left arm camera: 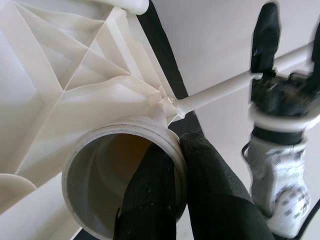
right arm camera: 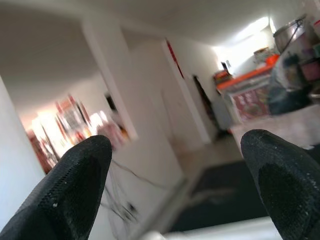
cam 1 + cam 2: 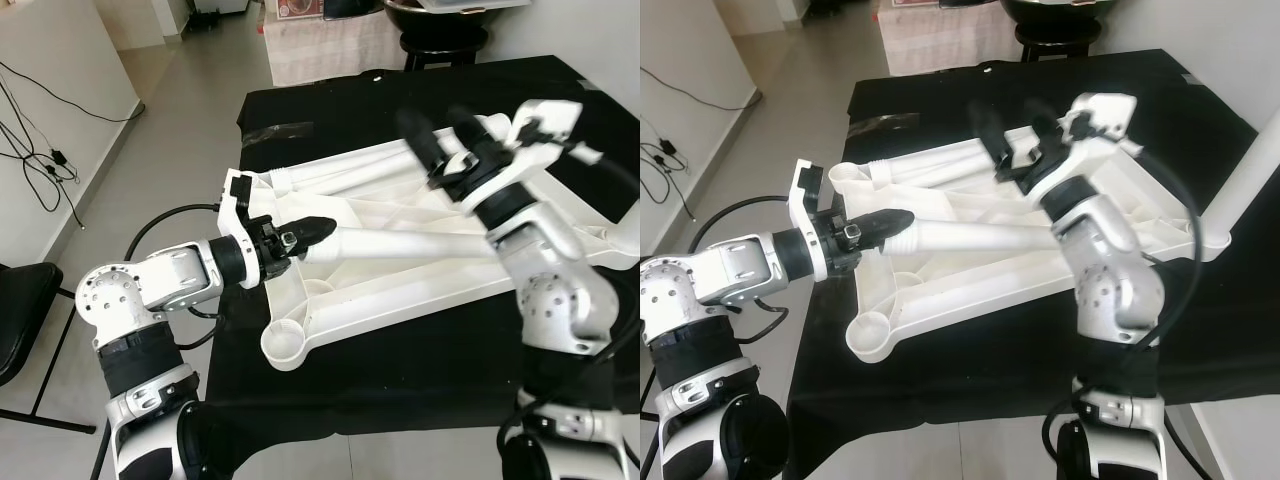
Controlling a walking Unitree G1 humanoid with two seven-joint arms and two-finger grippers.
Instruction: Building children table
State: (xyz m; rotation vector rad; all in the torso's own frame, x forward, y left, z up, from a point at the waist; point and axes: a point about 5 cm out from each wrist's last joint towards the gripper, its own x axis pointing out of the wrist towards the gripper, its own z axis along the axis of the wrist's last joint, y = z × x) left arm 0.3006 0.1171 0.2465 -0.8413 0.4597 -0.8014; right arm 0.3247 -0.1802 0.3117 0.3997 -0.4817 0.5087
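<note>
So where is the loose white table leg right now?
The table leg lies across the upturned white tabletop on the black cloth, its open end pinched by the left gripper.

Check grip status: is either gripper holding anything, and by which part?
The left gripper pinches the white table leg at the rim of its open end, one finger inside the tube. The right gripper is open in the air, holding nothing.

Right gripper (image 3: 440, 128) motion-blurred above the white table top (image 3: 400, 290), whose far right corner is cut by the frame edge; left gripper (image 1: 182, 190) fingertips hidden at the leg tube (image 1: 125, 175) rim, one inside, and room behind in right wrist view is blurred.
</note>
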